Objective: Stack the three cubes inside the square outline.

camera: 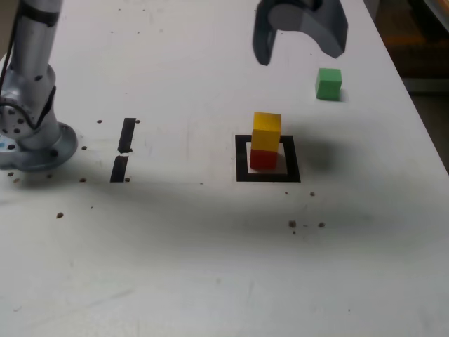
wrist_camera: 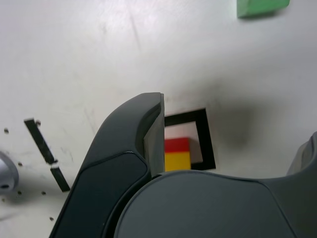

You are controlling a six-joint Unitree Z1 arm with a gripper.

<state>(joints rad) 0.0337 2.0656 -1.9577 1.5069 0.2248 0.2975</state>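
With 2 cubes, yellow (camera: 266, 130) on red (camera: 263, 160), stacked inside the square outline (camera: 243, 168), we judge step 3 next: carry our wide-open, empty fingers (camera: 264, 53) to the green cube (camera: 328, 84) near the bench's right edge (camera: 410, 95) in the exterior view.

From up here I can see the dark grey pincer (wrist_camera: 237, 124) with its jaws spread wide and nothing between them, hanging over the pale tabletop (wrist_camera: 64, 69). Beyond one jaw, partly covered by it, lies the thick black square outline (wrist_camera: 206, 141) with white inside. Within it I make out the red cube (wrist_camera: 177, 145) and the yellow cube (wrist_camera: 177, 161) right against each other, the yellow one cut off by the pincer. The green cube (wrist_camera: 260, 6) sits well apart, cropped by the picture's border, and two short black tape strips (wrist_camera: 39, 141) lie near a rounded grey piece (wrist_camera: 6, 173)
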